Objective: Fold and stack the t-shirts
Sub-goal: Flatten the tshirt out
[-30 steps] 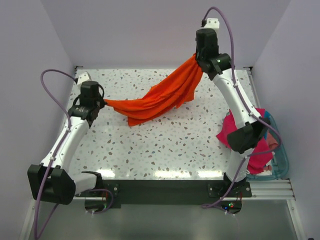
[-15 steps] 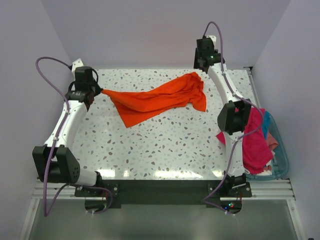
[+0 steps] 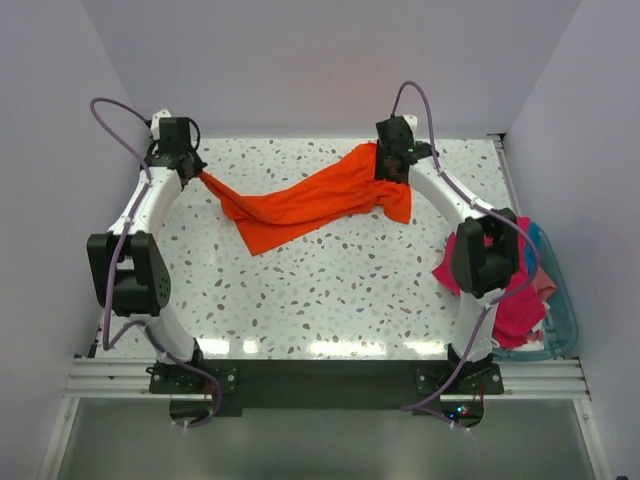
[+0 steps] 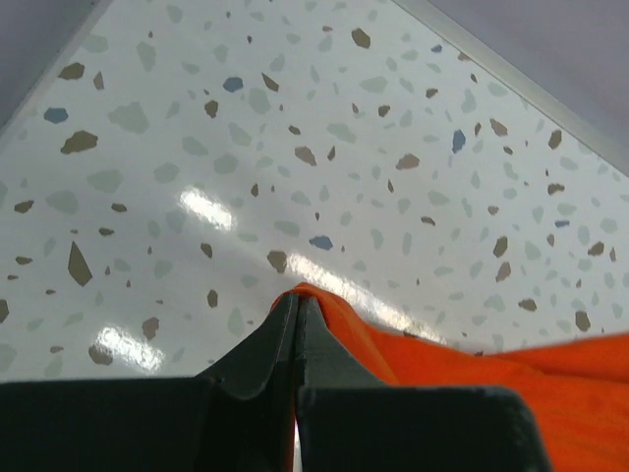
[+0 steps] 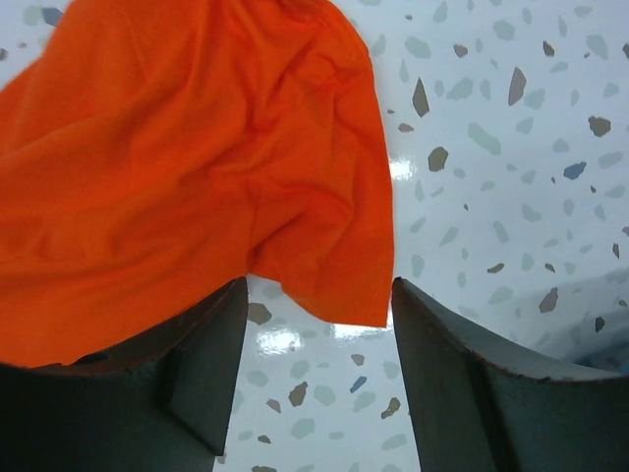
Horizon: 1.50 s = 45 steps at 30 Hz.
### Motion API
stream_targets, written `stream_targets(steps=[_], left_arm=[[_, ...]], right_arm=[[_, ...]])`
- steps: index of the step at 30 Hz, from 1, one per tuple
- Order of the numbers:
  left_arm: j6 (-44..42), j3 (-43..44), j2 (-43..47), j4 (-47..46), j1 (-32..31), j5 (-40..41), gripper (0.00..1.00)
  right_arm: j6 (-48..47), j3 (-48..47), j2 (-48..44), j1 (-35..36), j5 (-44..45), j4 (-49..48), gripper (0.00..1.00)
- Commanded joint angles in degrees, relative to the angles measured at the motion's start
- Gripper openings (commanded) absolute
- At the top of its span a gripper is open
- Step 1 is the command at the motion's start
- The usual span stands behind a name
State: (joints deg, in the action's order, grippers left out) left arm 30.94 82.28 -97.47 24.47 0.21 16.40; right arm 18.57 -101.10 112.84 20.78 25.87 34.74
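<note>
Closer — t-shirt [image 4: 482, 393] in left tool [image 4: 298, 301]

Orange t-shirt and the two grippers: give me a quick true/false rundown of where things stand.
1. The left gripper is shut on an edge of the orange t-shirt. True.
2. The right gripper also clamps that shirt. False: its fingers stand apart above cloth lying on the table.
3. The orange t-shirt is neatly folded. False: it lies stretched out and wrinkled, unfolded.
4. A magenta t-shirt hangs out of the teal bin at the table's right edge. True.
</note>
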Motion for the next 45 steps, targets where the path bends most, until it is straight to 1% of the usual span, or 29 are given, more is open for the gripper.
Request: stream_targets(steps=[1,2,6,8,9,12,15,16,17,19,20,22,23,27,29,32,35,39,45], left_arm=[[1.23,8.85,-4.99,0.39,4.09,1.35,0.00],[1.23,11.47,-7.45,0.84,4.36,1.00,0.00],[0.18,15.36,-11.51,0.67,5.15,-1.27,0.00],[-0.09,17.03,-13.26,1.28,5.42,-2.94,0.18],[-0.18,17.12,-13.27,1.28,5.42,-3.39,0.34],[0.78,15.29,-12.05,0.93,5.42,-4.62,0.60],[1.67,9.58,-7.75,-0.03,4.89,-4.54,0.67],[2.80,7.91,-6.34,0.49,4.63,-4.02,0.67],[3.42,3.37,-3.20,0.32,3.50,-3.84,0.67],[5.96,-2.10,0.51,-0.12,1.30,-0.43,0.67],[7.11,-8.21,4.53,-0.73,-1.67,1.16,0.67],[10.00,-14.23,8.16,-2.75,-4.94,4.68,0.64],[11.32,-18.52,10.61,-2.59,-8.17,6.87,0.64],[17.48,-26.28,14.06,-1.36,-14.79,10.57,0.59],[20.64,-29.53,15.29,-0.83,-18.20,12.59,0.59],[23.28,-31.47,15.03,-0.65,-21.99,13.92,0.58],[24.69,-31.39,13.28,0.14,-24.11,14.62,0.59],[24.26,-30.95,10.99,-1.53,-24.55,14.44,0.60],[23.38,-28.85,5.28,-3.19,-24.55,15.15,0.59]], right_arm=[[2.96,3.62,0.36,-2.14,1.03,-2.04,0.62],[3.31,4.15,1.76,-2.49,0.59,-1.79,0.61],[4.81,3.54,5.54,-4.42,-0.90,-0.20,0.61],[5.16,3.63,6.43,-5.74,-2.57,-0.11,0.61],[5.42,3.72,7.13,-6.18,-3.19,-0.11,0.61],[6.30,4.68,7.48,-7.24,-5.91,-0.73,0.61],[7.09,6.43,7.40,-7.24,-7.32,-1.25,0.61],[7.27,7.05,7.05,-7.24,-7.50,-1.52,0.61],[7.53,8.71,6.79,-7.24,-7.67,-2.04,0.61],[8.67,10.91,5.73,-7.24,-8.72,-3.79,0.60],[9.03,12.66,5.55,-7.24,-9.51,-4.24,0.59],[10.26,14.25,4.85,-7.15,-10.66,-5.82,0.59],[10.78,15.48,4.76,-7.24,-10.92,-6.17,0.59],[11.49,17.16,4.50,-7.24,-11.80,-7.14,0.59],[11.67,17.95,4.24,-7.15,-11.98,-7.75,0.59],[12.02,18.39,3.97,-7.06,-12.59,-8.20,0.59],[12.46,19.01,3.36,-6.98,-12.77,-8.64,0.58],[12.54,19.36,2.30,-6.71,-12.25,-9.17,0.58],[12.28,19.62,1.51,-6.62,-11.72,-9.52,0.58]])
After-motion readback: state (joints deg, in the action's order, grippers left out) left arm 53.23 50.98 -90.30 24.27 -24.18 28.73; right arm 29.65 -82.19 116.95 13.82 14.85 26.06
